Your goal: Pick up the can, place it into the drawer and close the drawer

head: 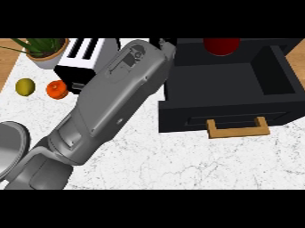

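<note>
The black drawer (233, 95) stands pulled open on the white marble counter, its wooden handle (237, 128) facing me. A red can (222, 46) shows at the drawer's far end, cut off by the view's top edge. My left forearm (115, 93) stretches from the lower left up to the drawer's far left corner. Only a bit of the black left hand (166, 42) shows past the wrist, a short way left of the can; whether it touches the can is hidden. The right hand does not show.
A white toaster (84, 55) and a potted plant (44, 50) stand at the back left. A yellow-green fruit (25, 87) and an orange fruit (57, 89) lie in front of them. A grey rounded shape (0, 151) fills the lower left corner.
</note>
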Tool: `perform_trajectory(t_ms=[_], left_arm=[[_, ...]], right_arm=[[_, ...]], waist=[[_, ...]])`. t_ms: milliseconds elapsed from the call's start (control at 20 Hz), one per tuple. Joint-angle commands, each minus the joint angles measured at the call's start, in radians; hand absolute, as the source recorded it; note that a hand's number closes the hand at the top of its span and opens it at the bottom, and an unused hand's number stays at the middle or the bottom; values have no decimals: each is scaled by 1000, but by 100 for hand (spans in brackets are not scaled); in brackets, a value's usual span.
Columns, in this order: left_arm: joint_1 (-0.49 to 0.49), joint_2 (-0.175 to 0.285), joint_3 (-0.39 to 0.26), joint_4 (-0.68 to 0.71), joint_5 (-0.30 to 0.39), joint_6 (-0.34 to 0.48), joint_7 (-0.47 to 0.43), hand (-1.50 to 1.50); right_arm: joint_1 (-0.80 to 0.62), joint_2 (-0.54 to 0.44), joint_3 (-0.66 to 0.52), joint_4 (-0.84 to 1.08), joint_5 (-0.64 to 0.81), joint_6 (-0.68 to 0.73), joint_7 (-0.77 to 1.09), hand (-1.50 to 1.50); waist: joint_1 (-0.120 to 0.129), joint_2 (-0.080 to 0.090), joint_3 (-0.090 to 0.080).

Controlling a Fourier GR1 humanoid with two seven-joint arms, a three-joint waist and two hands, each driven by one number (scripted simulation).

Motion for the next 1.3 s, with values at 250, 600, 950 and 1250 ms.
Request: perform_trajectory(t_ms=[250,600,950,1250], left_arm=[[-36,0,-118,128,150,38,-86,150],[-31,0,-246,143,219,82,-90,150],[-41,0,-293,186,277,125,-91,-150],[-66,0,-288,244,313,134,-132,-150]], right_arm=[[-18,4,-5,69,9,54,-48,-150],[-20,-2,9,-9,14,14,14,-150],[-34,-8,17,-4,-6,9,29,-150],[-57,-8,18,-26,6,-20,42,-150]], waist=[[-25,6,1],[-30,5,1],[-36,6,1],[-42,11,1]])
